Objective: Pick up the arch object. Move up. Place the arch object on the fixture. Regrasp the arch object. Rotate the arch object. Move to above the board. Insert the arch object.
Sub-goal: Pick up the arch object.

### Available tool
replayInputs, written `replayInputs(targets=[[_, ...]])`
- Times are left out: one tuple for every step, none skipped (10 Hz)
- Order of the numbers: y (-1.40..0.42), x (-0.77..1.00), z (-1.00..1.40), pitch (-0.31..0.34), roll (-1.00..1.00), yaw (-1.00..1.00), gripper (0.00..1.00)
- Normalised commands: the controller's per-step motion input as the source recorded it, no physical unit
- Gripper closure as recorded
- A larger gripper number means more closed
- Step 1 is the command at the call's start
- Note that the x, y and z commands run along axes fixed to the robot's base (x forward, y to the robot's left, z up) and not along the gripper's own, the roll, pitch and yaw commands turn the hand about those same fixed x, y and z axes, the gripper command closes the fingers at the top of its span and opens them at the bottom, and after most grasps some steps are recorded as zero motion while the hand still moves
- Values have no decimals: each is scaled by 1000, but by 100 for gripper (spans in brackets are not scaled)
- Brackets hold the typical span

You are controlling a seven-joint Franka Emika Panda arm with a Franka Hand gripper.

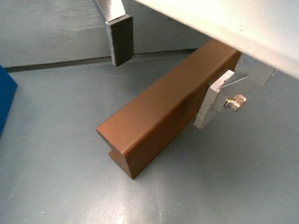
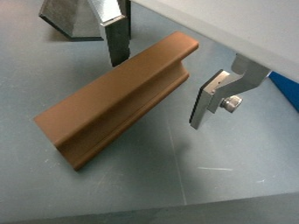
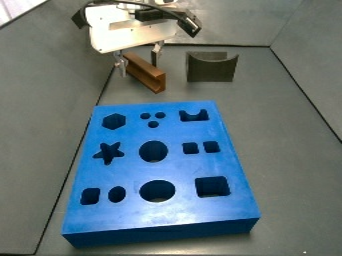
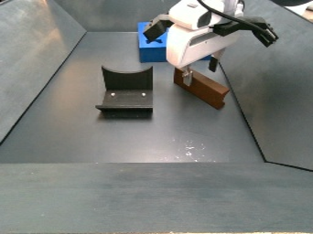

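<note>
The arch object (image 3: 144,72) is a long brown bar lying on the grey floor behind the blue board (image 3: 167,165). It also shows in a side view (image 4: 202,89) and in both wrist views (image 1: 158,114) (image 2: 117,101). My gripper (image 3: 146,56) is low over the bar's far end and open, with one finger (image 2: 117,39) on each side of the bar. The fingers stand apart from the bar. The other finger (image 2: 211,101) is also off it. The fixture (image 3: 210,66) stands to the side, empty, and also shows in a side view (image 4: 124,91).
The grey walls of the bin rise close behind the gripper (image 4: 196,71). A corner of the board shows in a wrist view (image 1: 5,96). The fixture's dark body shows beyond a finger in a wrist view (image 2: 70,19).
</note>
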Motion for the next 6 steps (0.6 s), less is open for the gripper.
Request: replayInputs(targets=[[0, -146, -271, 0, 500, 0, 0], [0, -203, -366, 0, 500, 0, 0], [0, -146, -526, -11, 433, 0, 0], [0, -6, -646, 0, 371, 0, 0], [0, 71, -649, 0, 353, 0, 0], [11, -43, -17, 0, 0, 0, 0]])
